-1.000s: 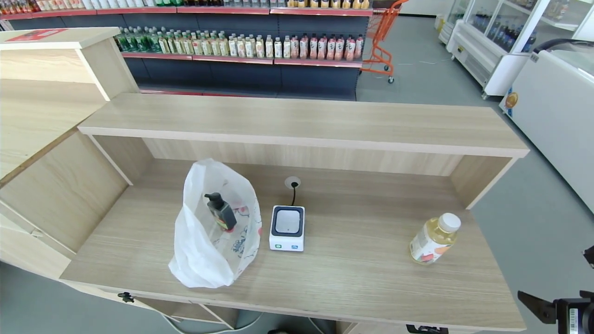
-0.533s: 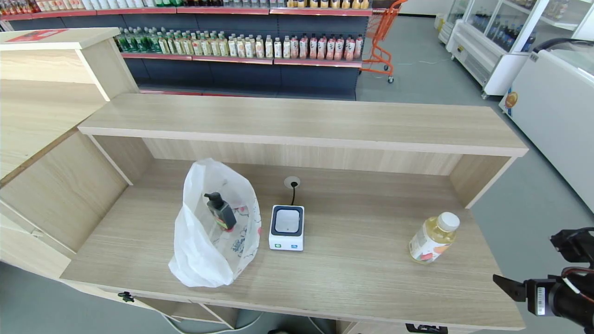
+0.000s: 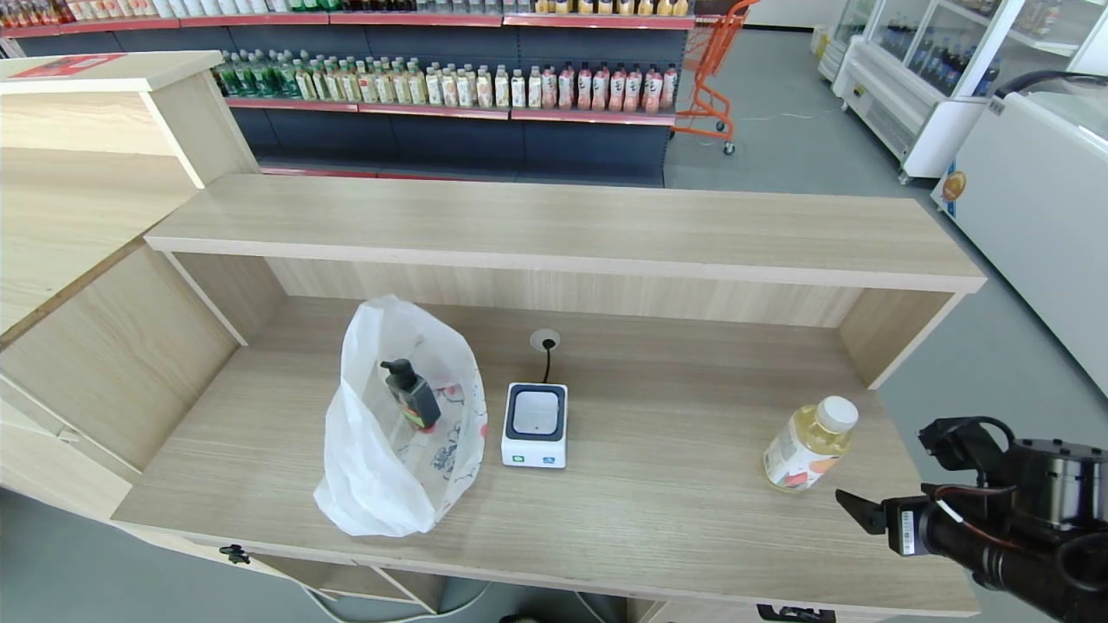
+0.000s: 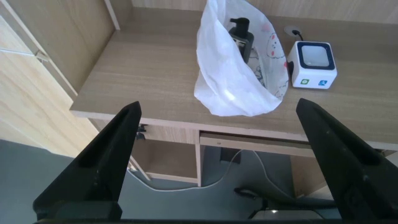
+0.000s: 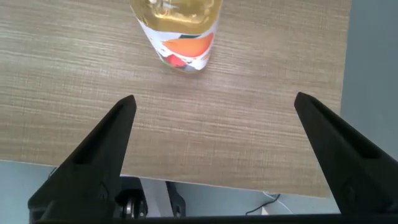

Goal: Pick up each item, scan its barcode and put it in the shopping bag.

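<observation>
Bright, even overhead shop light, no hard shadows. Light wood-grain checkout counter point(image 3: 658, 502) is evenly lit, with soft shade under its raised upper shelf point(image 3: 554, 225) along the back panel. Faint shadow at the base of the clear plastic bottle of yellow liquid with white cap point(image 3: 809, 446). Small glare spot on the white translucent plastic shopping bag point(image 4: 231, 93) in the left wrist view. Pale reflections on the glass-door white display coolers point(image 3: 943, 52). Head view is wide-angle: counter edges and store shelving bow toward the corners. Spread fingers of left gripper point(image 4: 217, 104) and right gripper point(image 5: 214, 98) read as dark, near-featureless silhouettes against the bright scene.
</observation>
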You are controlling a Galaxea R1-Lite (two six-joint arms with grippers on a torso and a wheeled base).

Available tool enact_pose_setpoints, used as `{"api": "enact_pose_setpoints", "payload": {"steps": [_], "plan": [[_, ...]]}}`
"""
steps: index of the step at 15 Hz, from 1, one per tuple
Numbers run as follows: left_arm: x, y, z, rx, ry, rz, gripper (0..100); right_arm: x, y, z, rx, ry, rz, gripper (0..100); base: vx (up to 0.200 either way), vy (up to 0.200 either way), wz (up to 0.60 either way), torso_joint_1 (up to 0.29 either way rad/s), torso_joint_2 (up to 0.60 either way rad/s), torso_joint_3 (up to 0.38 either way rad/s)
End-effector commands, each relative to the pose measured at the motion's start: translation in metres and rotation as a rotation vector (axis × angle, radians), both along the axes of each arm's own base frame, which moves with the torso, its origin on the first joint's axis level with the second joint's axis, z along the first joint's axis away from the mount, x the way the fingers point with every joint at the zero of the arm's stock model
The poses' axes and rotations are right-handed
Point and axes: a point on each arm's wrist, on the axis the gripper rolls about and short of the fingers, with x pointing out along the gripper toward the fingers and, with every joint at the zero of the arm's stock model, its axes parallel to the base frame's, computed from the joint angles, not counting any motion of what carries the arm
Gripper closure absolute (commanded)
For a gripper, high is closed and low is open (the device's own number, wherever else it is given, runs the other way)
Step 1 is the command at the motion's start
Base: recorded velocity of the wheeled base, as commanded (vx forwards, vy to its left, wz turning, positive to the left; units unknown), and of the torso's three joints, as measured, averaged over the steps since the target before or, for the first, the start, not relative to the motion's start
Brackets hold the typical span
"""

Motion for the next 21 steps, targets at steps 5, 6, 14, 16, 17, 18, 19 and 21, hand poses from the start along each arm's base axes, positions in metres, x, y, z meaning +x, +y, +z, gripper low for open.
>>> {"api": "enact_pose_setpoints", "payload": {"steps": [5,6,14,16,17,18,19,21], "plan": [[0.0,0.0,0.0,0.0,0.0,0.0,0,0.038,0.012,-0.033,0.013,-0.052,0.03,0,0.0,0.0,0.0,0.0,0.0,0.0],[0.0,0.0,0.0,0.0,0.0,0.0,0,0.049,0.015,-0.035,0.013,-0.078,0.017,0,0.0,0.0,0.0,0.0,0.0,0.0],[0.0,0.0,0.0,0.0,0.0,0.0,0,0.085,0.04,-0.041,0.05,-0.161,0.04,0,0.0,0.0,0.0,0.0,0.0,0.0],[0.0,0.0,0.0,0.0,0.0,0.0,0,0.091,0.042,-0.046,0.048,-0.166,0.045,0,0.0,0.0,0.0,0.0,0.0,0.0],[0.0,0.0,0.0,0.0,0.0,0.002,0,0.094,0.042,-0.046,0.047,-0.171,0.044,0,0.0,0.0,0.0,0.0,0.0,0.0],[0.0,0.0,0.0,0.0,0.0,0.0,0,0.1,0.043,-0.047,0.046,-0.189,0.048,0,0.0,0.0,0.0,0.0,0.0,0.0],[0.0,0.0,0.0,0.0,0.0,0.002,0,0.106,0.044,-0.048,0.045,-0.201,0.051,0,0.0,0.0,0.0,0.0,0.0,0.0],[0.0,0.0,0.0,0.0,0.0,0.002,0,0.111,0.047,-0.05,0.036,-0.211,0.061,0,0.0,0.0,0.0,0.0,0.0,0.0]]}}
